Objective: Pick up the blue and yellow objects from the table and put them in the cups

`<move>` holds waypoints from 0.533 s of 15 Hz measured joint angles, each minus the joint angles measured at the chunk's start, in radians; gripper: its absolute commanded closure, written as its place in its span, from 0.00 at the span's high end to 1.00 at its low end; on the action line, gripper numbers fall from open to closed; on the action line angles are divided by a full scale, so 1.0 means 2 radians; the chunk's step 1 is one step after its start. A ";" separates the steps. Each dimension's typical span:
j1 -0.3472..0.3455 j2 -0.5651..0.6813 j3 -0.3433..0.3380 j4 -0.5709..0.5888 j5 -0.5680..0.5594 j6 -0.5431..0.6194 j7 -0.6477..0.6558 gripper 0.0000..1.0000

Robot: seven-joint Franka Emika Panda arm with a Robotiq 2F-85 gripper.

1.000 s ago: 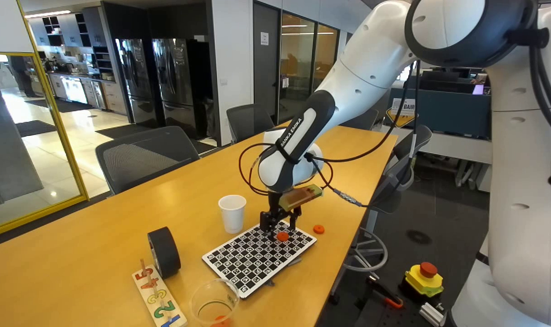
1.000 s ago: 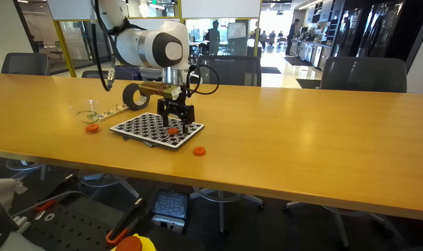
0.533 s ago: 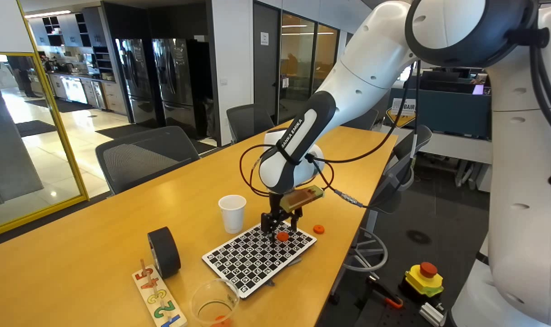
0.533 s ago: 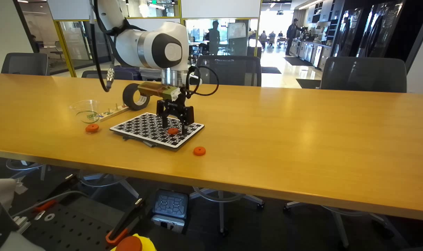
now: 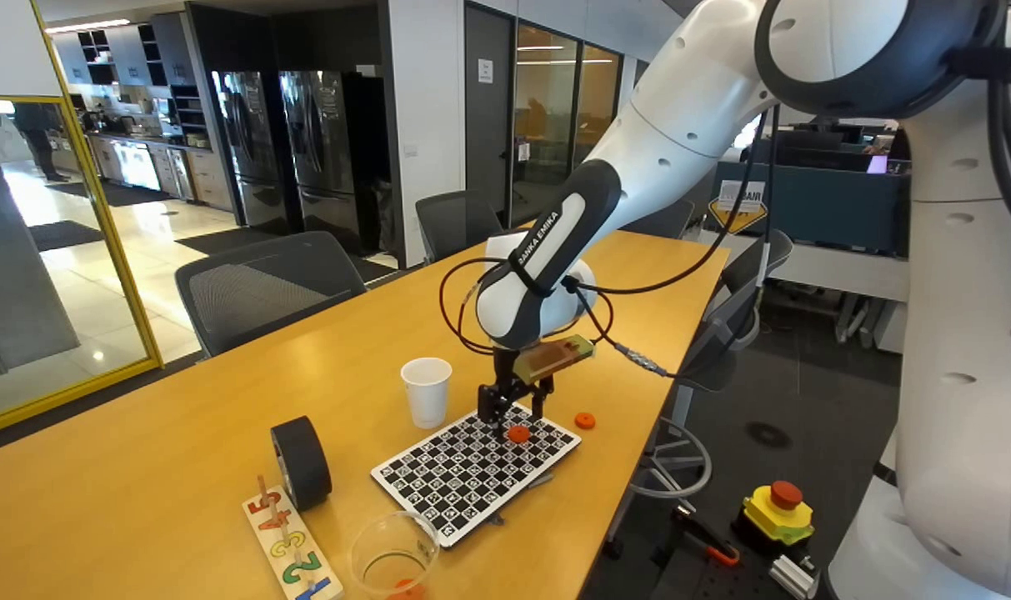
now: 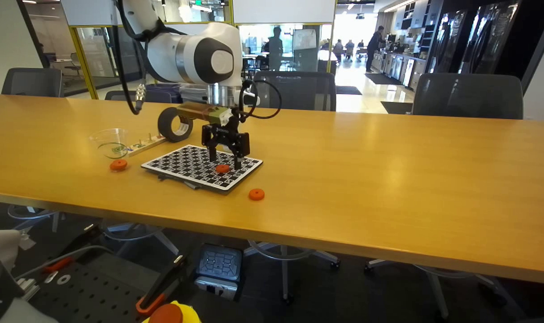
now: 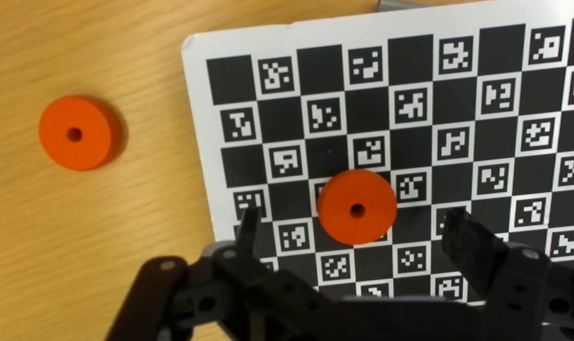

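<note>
Trainee: State the finish of the arm.

Instructor: White and rounded, with small oval recesses. In an exterior view, a dark grey joint ring sits at upper right; central lettering reads "RANKA EMIKA", white on a black band.

Trainee: Cabling?

Instructor: Black cables, with a ribbed silver connector at upper left in an exterior view.

Trainee: End tooling?

Instructor: Silver collar, green-and-brown block, black gripper. Round grey pin heads show low in the wrist view.
</note>
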 measured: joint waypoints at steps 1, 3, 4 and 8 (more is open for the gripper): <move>0.000 -0.001 0.000 0.000 0.000 0.000 0.000 0.58; 0.000 -0.001 0.000 -0.001 0.001 0.000 0.000 0.44; 0.000 -0.001 0.000 -0.002 0.001 0.000 0.000 0.35; 0.000 -0.001 0.000 -0.005 0.009 0.000 -0.005 0.21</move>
